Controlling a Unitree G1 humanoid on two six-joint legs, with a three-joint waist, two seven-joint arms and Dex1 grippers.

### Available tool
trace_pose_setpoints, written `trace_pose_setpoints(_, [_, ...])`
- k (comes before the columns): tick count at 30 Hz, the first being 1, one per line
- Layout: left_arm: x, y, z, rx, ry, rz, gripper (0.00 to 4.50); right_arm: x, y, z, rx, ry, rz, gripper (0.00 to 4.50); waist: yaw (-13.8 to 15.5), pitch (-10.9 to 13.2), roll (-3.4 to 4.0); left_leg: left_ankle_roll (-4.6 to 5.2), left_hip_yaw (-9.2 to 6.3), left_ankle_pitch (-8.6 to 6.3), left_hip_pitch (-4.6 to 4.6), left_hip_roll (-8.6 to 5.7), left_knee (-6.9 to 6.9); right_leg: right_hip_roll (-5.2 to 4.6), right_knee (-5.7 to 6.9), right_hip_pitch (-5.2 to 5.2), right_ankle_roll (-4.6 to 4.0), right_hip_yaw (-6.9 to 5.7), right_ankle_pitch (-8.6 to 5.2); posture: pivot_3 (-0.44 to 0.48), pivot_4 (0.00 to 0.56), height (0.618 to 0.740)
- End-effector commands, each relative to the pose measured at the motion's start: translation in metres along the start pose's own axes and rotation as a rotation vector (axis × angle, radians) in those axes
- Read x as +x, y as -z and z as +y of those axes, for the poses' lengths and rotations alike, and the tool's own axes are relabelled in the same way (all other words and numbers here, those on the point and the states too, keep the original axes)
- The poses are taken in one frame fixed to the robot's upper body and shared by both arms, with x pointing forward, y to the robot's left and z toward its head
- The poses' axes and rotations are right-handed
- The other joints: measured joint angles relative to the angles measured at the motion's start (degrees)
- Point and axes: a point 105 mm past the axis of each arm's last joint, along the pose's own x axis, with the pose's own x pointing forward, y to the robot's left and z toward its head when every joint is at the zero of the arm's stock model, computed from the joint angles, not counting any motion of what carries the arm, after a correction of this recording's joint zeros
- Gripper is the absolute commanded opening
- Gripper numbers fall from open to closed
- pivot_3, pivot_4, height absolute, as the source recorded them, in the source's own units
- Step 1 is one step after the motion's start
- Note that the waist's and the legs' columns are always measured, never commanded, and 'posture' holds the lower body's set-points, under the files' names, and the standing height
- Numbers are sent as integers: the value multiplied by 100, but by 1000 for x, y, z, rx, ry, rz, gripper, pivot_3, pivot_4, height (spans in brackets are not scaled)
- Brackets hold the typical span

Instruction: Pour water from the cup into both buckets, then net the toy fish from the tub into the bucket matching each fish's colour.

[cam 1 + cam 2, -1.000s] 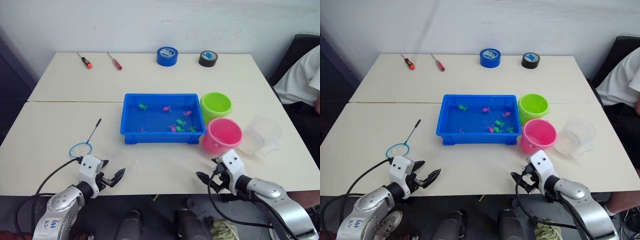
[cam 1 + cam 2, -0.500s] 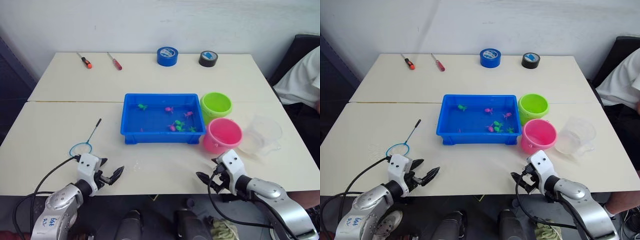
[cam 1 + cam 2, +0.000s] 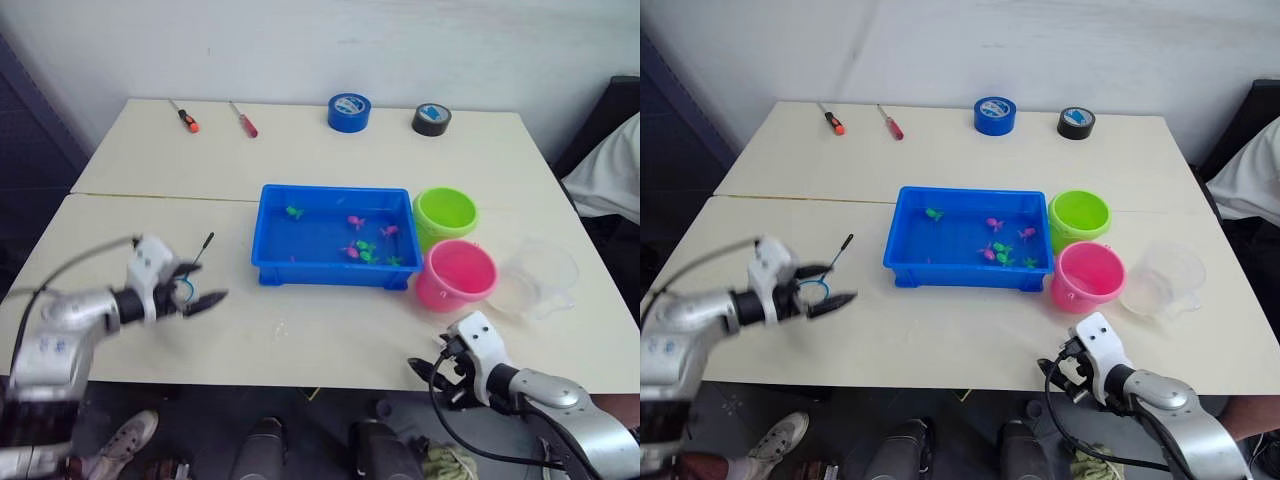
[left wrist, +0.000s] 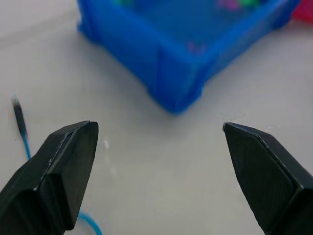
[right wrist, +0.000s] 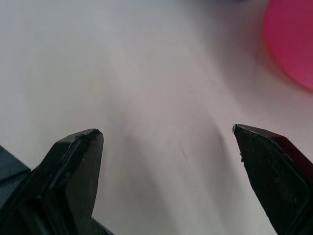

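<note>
Over the net [image 3: 821, 281], the left gripper [image 3: 830, 288] hangs with fingers spread wide, holding nothing. Just right of it sits the blue tub [image 3: 910, 268] of fish [image 3: 997, 247]. Right gripper [image 3: 428, 371] gapes empty near the table's front edge, below the pink bucket [image 3: 457, 273].

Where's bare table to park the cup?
Free: the front strip between the left gripper and right gripper, below the tub; also behind the tub, before the tape rolls. Crowded: buckets and cup bunch right of the tub.
</note>
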Motion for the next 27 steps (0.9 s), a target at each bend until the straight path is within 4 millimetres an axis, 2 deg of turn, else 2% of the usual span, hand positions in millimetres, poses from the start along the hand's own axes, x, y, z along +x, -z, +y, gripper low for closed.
trace_pose_setpoints(1, [21,-21,-10,49,111,-36,4438,-14,-1,-23,40,154,-6,4500,-20,-15,25,4,9,-2,0,-5,0,-3,-2,1,2,4,1,0,150,734])
trace_pose_setpoints(5, [47,-43,-21,96,210,-86,4438,-21,1,-46,115,353,-28,4500,-78,-19,33,16,44,-14,5,-9,0,33,1,-8,12,18,4,0,150,734])
trace_pose_setpoints(8, [59,-51,-27,131,263,-104,4438,-24,1,-56,156,457,-47,4500,-99,-19,32,7,43,-9,2,-7,7,75,9,-14,21,23,9,0,150,734])
trace_pose_setpoints(12, [79,-64,-44,162,391,-136,4438,-30,-10,-73,281,687,-146,4500,-149,-19,32,-11,48,2,11,3,8,94,36,-14,20,17,8,0,150,734])
trace_pose_setpoints(19, [96,-61,-61,199,487,-136,4438,-42,-10,-69,419,950,-191,4500,-165,-20,34,-14,48,9,13,3,7,93,65,-34,18,31,7,0,150,734])
trace_pose_setpoints(27, [103,-63,-63,213,513,-143,4438,-53,-15,-72,588,1135,-287,4500,-174,-20,34,-16,45,23,4,-1,9,92,101,-63,16,43,5,0,150,734])
